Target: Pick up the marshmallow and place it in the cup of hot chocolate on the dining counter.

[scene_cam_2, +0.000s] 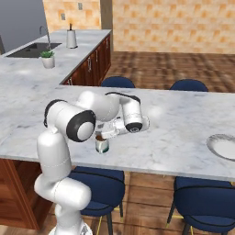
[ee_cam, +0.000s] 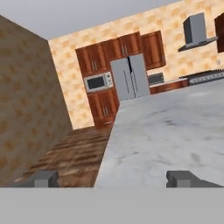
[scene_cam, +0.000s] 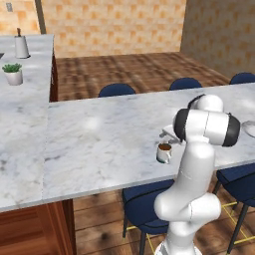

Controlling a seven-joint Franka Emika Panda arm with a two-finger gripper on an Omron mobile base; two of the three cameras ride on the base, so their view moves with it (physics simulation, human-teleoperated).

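The cup of hot chocolate [scene_cam: 164,152] is a small white mug with brown liquid, standing near the front edge of the dining counter [scene_cam: 99,134]. In the right base view the cup [scene_cam_2: 101,145] sits just below my hand. My gripper [scene_cam: 166,134] hovers right above the mug, pointing sideways along the slab. From the hand view the gripper [ee_cam: 113,178] is open, its two fingertips [ee_cam: 44,178] far apart with nothing between them, looking down the counter [ee_cam: 166,131]. The marshmallow is hidden from view.
A round grey plate [scene_cam_2: 225,146] lies on the slab to the right. Dark blue chairs [scene_cam_2: 98,190] line both sides. On the kitchen counter to the left stand a plant pot [scene_cam: 13,74] and a white jug [scene_cam: 21,47].
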